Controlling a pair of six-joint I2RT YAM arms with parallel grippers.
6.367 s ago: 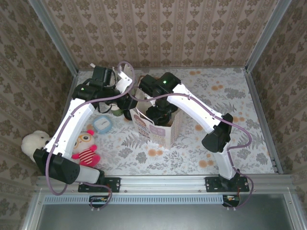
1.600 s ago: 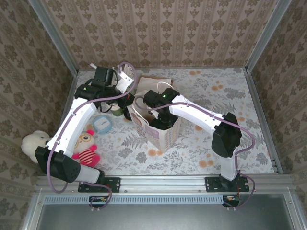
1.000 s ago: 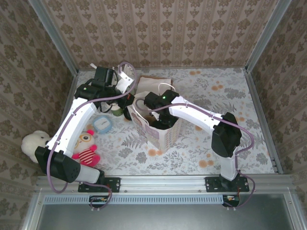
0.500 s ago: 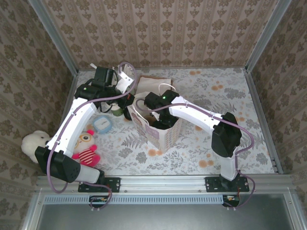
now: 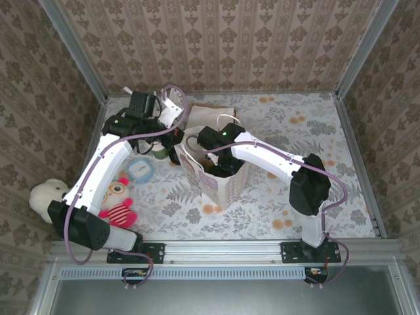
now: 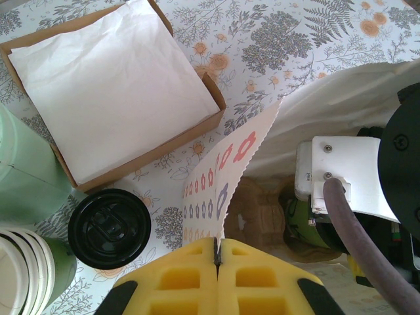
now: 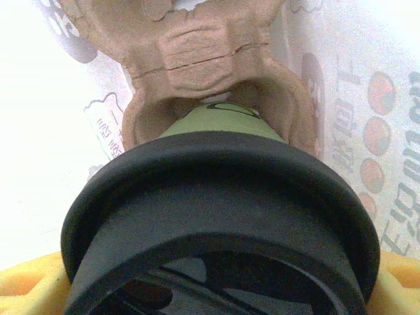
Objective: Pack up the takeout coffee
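The takeout coffee (image 7: pixel 216 125), an olive-green cup with a black lid (image 7: pixel 216 197), sits between the yellow fingers (image 7: pixel 26 289) of my right gripper (image 7: pixel 220 289), which grips it. Its base rests in a pocket of a brown pulp carrier (image 7: pixel 197 46) inside the printed paper bag (image 5: pixel 220 187). From above, my right gripper (image 5: pixel 220 164) reaches down into the bag's mouth. My left gripper (image 6: pixel 216 252) is shut on the bag's serrated top edge (image 6: pixel 233 164) and holds it apart at the left (image 5: pixel 174 146).
Left of the bag are a loose black lid (image 6: pixel 109 228), a pale green cup (image 6: pixel 20 170) and a stack of cream-rimmed cups (image 6: pixel 20 269). A brown box of white napkins (image 6: pixel 111 92) lies behind. Plush toys (image 5: pixel 118 203) sit near the left wall.
Since the earliest frame my right arm has sunk lower into the bag with the cup. Over the last second nothing has visibly moved.
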